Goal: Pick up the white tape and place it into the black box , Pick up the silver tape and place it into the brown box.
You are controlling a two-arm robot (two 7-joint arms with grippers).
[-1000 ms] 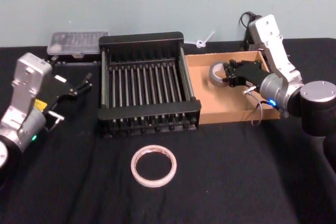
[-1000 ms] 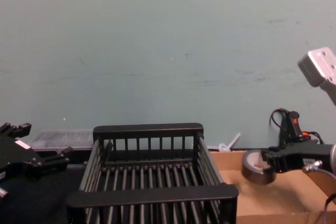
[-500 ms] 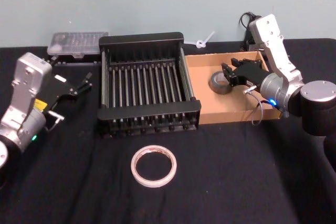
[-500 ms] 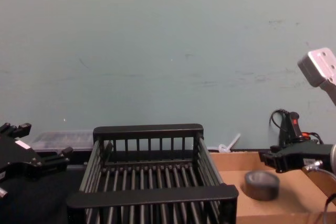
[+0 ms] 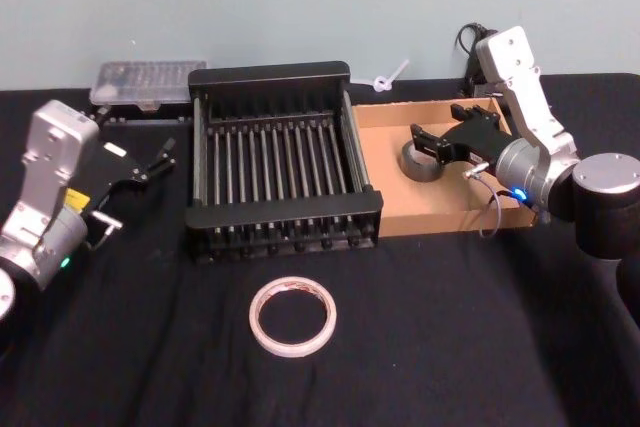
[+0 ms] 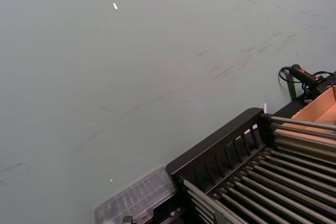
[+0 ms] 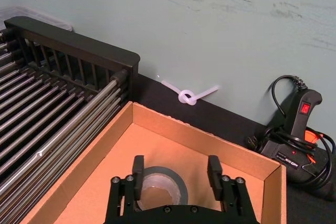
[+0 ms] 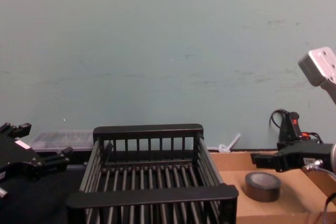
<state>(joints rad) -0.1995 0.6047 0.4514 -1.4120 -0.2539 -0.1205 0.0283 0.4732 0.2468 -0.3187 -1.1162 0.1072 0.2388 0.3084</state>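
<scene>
We are seeing the silver tape (image 5: 424, 161) lying flat in the brown box (image 5: 440, 209), under the spread, empty fingers of the right gripper (image 5: 436, 141), which is hovering above it. The left gripper (image 5: 160, 160), fingers apart, is idling left of the black box (image 5: 280, 217); the white tape (image 5: 292, 316) is resting on the table (image 5: 450, 347).

Matt black cloth covers the counter (image 5: 420, 347); the black box (image 5: 280, 157) looks like smooth, faintly glossy plastic with barred sides, the brown box (image 5: 440, 202) is dull tan cardboard, the silver tape (image 5: 424, 161) has a dull grey sheen, the white tape (image 5: 293, 316) looks papery and pale
</scene>
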